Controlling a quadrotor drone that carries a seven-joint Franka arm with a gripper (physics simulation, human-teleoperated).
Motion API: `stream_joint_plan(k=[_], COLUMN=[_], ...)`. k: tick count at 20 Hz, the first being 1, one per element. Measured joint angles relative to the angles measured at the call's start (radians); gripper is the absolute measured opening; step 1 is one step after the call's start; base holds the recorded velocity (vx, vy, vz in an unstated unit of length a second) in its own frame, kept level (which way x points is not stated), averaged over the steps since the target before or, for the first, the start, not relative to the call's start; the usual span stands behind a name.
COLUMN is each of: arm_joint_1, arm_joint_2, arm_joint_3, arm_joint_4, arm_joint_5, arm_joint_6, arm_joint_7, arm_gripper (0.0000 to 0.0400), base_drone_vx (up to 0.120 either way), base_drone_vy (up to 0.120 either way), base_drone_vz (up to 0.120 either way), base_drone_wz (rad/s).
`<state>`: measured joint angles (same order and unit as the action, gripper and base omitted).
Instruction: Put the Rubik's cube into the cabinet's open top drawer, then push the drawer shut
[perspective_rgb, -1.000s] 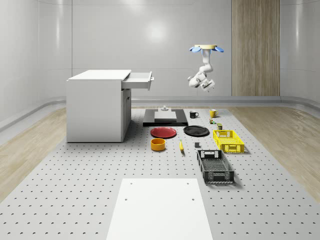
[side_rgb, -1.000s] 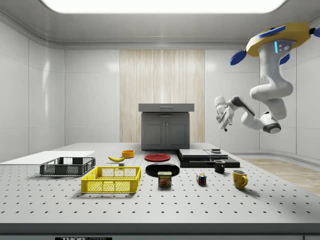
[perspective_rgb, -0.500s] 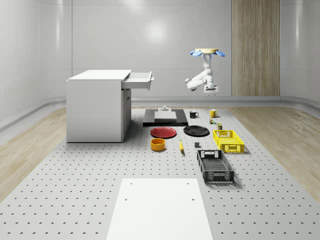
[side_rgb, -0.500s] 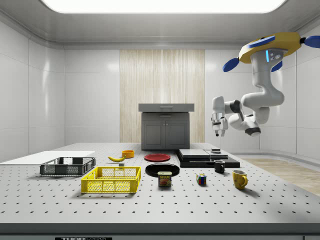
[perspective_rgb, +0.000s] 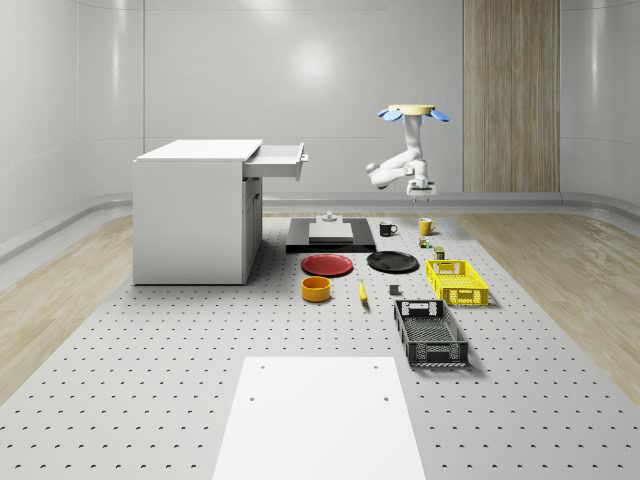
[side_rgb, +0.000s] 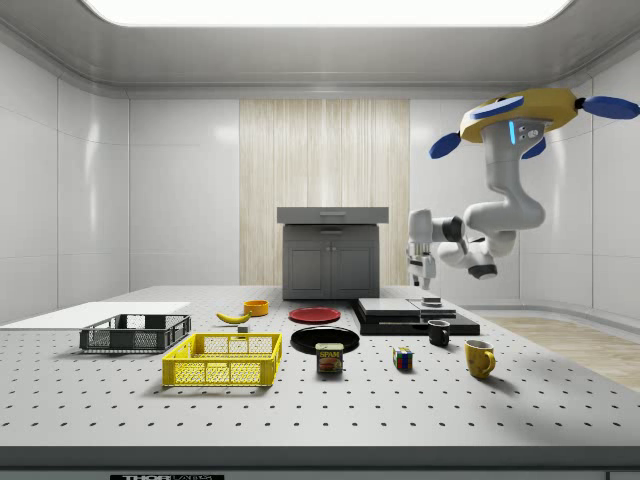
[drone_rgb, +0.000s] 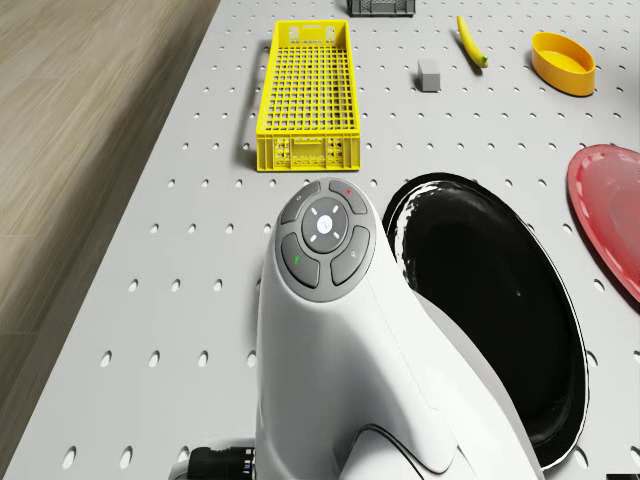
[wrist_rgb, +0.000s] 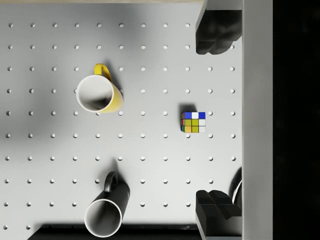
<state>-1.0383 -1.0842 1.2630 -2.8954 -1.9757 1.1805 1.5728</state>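
The Rubik's cube (wrist_rgb: 193, 122) lies on the perforated table, between a yellow mug (wrist_rgb: 97, 95) and a tin; it also shows as cube (side_rgb: 403, 358) and cube (perspective_rgb: 425, 241). The drone (side_rgb: 520, 108) hovers high over the table's far right part in the whole-scene view. Its arm hangs bent, and the gripper (side_rgb: 424, 282) points straight down well above the cube. In the wrist view the gripper (wrist_rgb: 215, 122) is open, with the cube far below between the dark fingertips (wrist_rgb: 215, 35). The white cabinet (perspective_rgb: 195, 210) has its top drawer (perspective_rgb: 280, 160) pulled out.
A black mug (wrist_rgb: 105, 212) stands near the cube. A black plate (drone_rgb: 480, 310), red plate (drone_rgb: 610, 210), yellow crate (drone_rgb: 305, 95), banana (drone_rgb: 470, 42) and orange bowl (drone_rgb: 562, 62) lie on the table. A dark crate (perspective_rgb: 430, 332) and a black slab (perspective_rgb: 330, 235) are further off.
The drone has drifted toward the side view's left. The arm has swung the gripper from pointing sideways to pointing down, and the gripper now hangs lower.
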Motion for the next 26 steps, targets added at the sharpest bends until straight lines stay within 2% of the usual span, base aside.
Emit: stream_joint_plan(k=[11, 26], arm_joint_1=[-0.030, -0.055], arm_joint_2=[-0.060, -0.132], arm_joint_3=[0.024, 0.046], arm_joint_4=[0.004, 0.009], arm_joint_5=[0.028, 0.066], arm_joint_6=[0.046, 0.112], arm_joint_7=[0.026, 0.050], arm_gripper=[0.0400, 0.0400], base_drone_vx=[0.116, 0.000], base_drone_vy=[0.000, 0.000], base_drone_vz=[-0.120, -0.120], base_drone_wz=[0.000, 0.000])
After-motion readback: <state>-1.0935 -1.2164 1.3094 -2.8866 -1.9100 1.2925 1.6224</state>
